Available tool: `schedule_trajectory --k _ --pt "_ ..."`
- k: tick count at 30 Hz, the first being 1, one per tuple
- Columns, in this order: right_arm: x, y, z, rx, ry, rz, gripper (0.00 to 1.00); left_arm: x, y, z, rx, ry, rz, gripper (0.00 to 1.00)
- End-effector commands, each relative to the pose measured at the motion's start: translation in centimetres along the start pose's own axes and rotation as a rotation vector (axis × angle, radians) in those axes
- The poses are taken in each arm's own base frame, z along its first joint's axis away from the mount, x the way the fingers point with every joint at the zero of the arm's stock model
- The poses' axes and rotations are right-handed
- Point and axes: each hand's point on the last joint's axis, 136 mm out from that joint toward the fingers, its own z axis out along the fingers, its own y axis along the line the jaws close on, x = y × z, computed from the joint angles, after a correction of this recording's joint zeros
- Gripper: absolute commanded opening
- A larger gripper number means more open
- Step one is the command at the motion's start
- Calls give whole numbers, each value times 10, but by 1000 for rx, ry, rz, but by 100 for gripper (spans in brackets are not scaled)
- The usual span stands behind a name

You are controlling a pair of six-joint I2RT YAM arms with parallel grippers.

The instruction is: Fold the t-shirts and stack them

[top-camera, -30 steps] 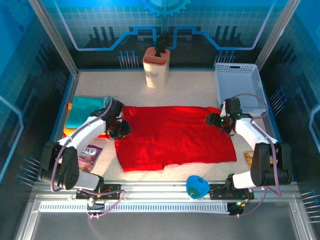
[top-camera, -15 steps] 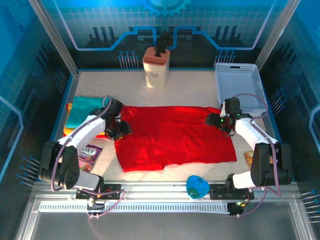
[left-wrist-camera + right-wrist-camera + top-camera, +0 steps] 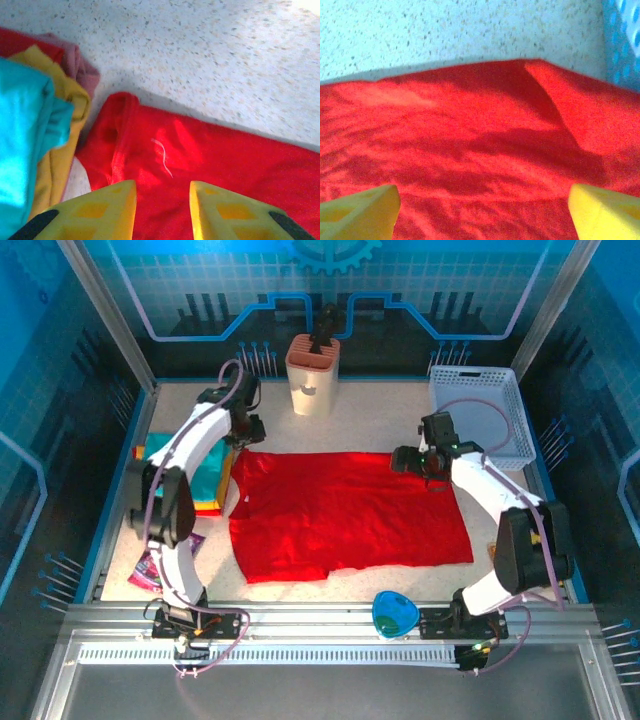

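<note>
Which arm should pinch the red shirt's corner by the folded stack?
Left. The left pincer hovers open over that corner of the red shirt, beside the folded stack; the right pincer is over the opposite corner.

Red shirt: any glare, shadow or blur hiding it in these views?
Left wrist: bright patch on the red shirt, and the teal shirt glows overexposed. Right wrist: a broad dark shadow band crosses the cloth, grainy but readable. Top external: blue cast overall, hot spot along the shirt's far edge.
</note>
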Motion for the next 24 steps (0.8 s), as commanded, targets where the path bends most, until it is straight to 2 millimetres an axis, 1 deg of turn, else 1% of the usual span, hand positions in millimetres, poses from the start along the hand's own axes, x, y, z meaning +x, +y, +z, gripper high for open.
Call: schedule_trajectory --k 1,5,9,12,15,17,24 --pt "-6 -5 10 89 48 -47 89 1 19 19 -135 61 71 35" --pt "-15 -2 26 114 73 -65 89 -9 17 39 -161 63 95 39" --pt "-21 -2 46 138 103 -66 89 -13 18 58 -176 89 98 38" --pt "-19 -7 61 174 141 -68 88 -14 22 64 -195 97 98 37" --pt "-16 -18 74 211 182 -59 87 -15 25 69 -206 100 101 37" --pt "-15 -26 78 235 192 -51 87 -12 25 72 -205 115 101 36" --pt "-23 -50 77 283 179 12 86 -5 28 81 -217 146 110 35"
